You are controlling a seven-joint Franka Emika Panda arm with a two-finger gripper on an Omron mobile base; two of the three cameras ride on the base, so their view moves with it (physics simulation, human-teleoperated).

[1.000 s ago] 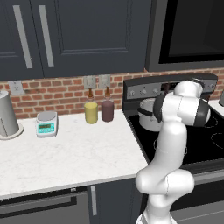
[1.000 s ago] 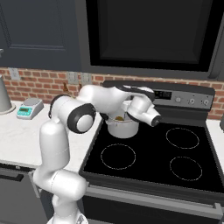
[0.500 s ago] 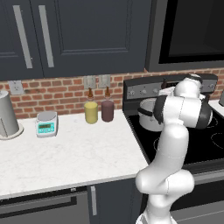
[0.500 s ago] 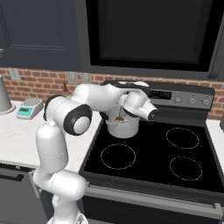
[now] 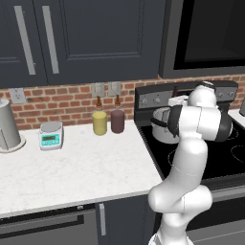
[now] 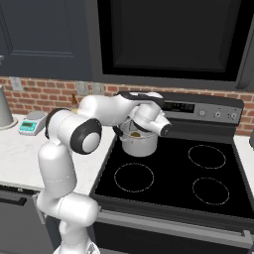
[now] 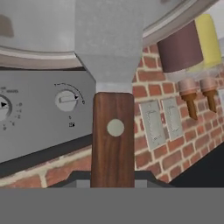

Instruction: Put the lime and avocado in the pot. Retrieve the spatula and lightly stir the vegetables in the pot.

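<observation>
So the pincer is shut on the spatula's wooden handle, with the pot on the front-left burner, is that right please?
Not quite: the pot sits on the rear-left burner, as the right base view shows. The pincer is indeed shut on the spatula by its wooden handle.

We see a shiny silver pot (image 6: 139, 144) with black handles, a grey-bladed spatula (image 7: 111, 87) on a reddish-brown handle, a red brick backsplash (image 5: 57, 103), a white marbled counter (image 5: 72, 167), a black stovetop (image 6: 178, 178), dark navy cabinets (image 5: 81, 38), yellow and maroon bottles (image 5: 99, 122).
</observation>
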